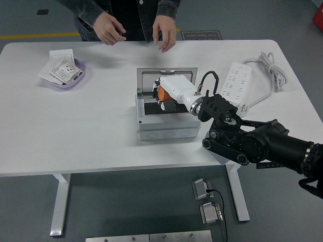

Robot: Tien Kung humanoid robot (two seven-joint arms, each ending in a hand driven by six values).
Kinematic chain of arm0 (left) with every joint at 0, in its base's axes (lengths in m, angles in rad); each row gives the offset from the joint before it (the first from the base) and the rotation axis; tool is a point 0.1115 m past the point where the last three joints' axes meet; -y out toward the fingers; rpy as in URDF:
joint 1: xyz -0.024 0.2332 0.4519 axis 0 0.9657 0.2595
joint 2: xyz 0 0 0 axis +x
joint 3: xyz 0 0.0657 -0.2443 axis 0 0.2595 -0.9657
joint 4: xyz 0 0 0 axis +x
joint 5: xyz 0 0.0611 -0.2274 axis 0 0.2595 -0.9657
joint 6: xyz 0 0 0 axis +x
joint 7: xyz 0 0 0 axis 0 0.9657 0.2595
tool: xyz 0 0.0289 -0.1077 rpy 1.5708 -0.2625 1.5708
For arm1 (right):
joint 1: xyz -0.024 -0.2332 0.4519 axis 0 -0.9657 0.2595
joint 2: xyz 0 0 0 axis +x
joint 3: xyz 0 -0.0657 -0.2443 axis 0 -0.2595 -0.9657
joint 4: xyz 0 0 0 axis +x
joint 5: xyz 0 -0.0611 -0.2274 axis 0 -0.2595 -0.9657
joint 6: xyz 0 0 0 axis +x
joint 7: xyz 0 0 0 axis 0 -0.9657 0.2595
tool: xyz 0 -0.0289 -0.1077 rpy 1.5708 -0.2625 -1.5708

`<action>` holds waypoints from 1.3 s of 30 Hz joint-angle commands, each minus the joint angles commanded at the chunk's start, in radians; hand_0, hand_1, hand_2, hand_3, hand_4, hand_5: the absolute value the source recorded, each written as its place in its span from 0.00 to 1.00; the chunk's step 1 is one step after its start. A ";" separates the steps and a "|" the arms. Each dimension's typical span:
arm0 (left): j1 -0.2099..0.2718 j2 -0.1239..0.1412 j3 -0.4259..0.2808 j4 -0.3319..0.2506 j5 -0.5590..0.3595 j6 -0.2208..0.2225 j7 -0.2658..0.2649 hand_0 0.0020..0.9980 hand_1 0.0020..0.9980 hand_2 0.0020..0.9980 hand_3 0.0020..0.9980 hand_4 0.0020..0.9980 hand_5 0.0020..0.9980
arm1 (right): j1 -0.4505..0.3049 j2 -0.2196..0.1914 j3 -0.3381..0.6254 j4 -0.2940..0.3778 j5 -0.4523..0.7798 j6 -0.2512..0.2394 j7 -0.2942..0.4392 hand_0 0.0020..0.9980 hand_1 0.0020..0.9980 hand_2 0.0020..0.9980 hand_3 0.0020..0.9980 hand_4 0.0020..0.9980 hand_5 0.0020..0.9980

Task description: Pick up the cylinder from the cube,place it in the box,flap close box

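A grey box stands mid-table with its lid propped open at the back. My right hand, white-shelled with black fingers, reaches in over the box's dark opening. It is shut on an orange cylinder, which shows between the fingers just above the cavity. The cube is hidden behind my right arm. My left arm is out of view.
A person stands at the far edge, both hands hovering above the table. A purple bowl with packets sits far left. A white power strip with its cable lies to the right of the box.
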 joint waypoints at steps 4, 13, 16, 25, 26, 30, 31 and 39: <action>-0.003 -0.001 -0.001 -0.002 0.004 0.000 0.001 0.62 0.66 0.59 0.56 0.61 0.14 | 0.008 -0.002 0.014 -0.006 0.004 0.021 0.017 0.01 0.11 0.26 0.22 0.03 0.01; -0.015 -0.001 0.006 -0.004 0.005 0.001 0.000 0.62 0.66 0.59 0.56 0.61 0.13 | 0.004 0.007 0.013 -0.021 0.028 0.028 0.040 0.27 0.38 0.54 0.65 0.67 0.16; -0.018 -0.002 0.008 -0.004 0.005 0.001 0.000 0.62 0.66 0.59 0.56 0.61 0.13 | -0.002 0.011 0.006 -0.029 0.039 0.024 0.048 0.27 0.38 0.54 0.65 0.67 0.16; -0.021 -0.006 0.011 -0.003 0.013 -0.002 0.003 0.62 0.66 0.58 0.56 0.60 0.13 | -0.014 0.012 -0.002 -0.040 0.053 0.013 0.059 0.70 0.62 0.60 0.69 0.96 0.68; -0.021 -0.006 0.011 -0.003 0.013 -0.002 0.003 0.62 0.66 0.58 0.56 0.60 0.13 | -0.015 0.011 0.000 -0.038 0.052 0.012 0.059 0.70 0.62 0.60 0.69 0.96 0.68; -0.022 -0.009 0.011 -0.005 0.018 -0.002 0.004 0.62 0.66 0.58 0.56 0.60 0.13 | -0.021 0.002 0.019 -0.020 0.044 0.009 0.057 0.73 0.62 0.60 0.69 0.96 0.69; -0.022 -0.009 0.009 -0.005 0.020 -0.002 0.004 0.62 0.66 0.58 0.56 0.60 0.13 | -0.024 -0.002 0.028 -0.011 0.040 0.009 0.056 0.73 0.62 0.60 0.69 0.96 0.69; -0.017 -0.014 -0.008 -0.010 0.039 0.000 0.003 0.62 0.66 0.57 0.56 0.59 0.13 | -0.081 -0.081 0.172 0.147 0.002 0.060 0.001 0.74 0.62 0.60 0.69 0.96 0.68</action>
